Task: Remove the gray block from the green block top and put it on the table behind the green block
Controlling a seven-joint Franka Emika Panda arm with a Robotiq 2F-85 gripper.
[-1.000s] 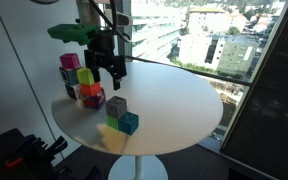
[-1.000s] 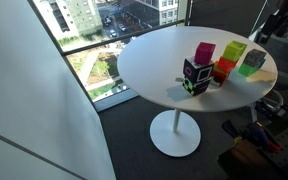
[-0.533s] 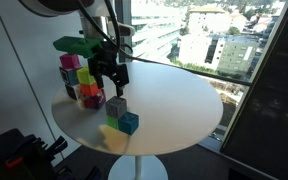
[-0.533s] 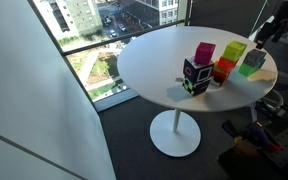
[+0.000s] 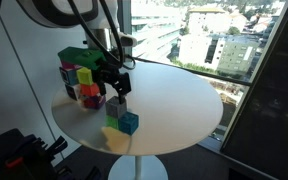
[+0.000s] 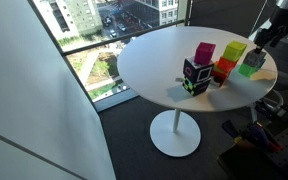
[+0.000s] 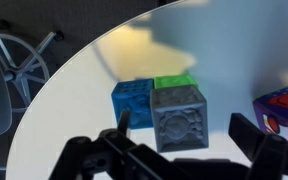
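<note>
Zero steps done: the gray block (image 7: 179,118) is being borne on top of the green block (image 7: 174,82), not yet lifted.
Hand: the hand (image 7: 182,125) is being held spread, one finger at each side of the gray block; no contact is being shown.
Surface: the gray block is not yet being set on the surface (image 7: 74,90) behind the green block.
Left, by judgement: closing, lifting, setting down.
</note>
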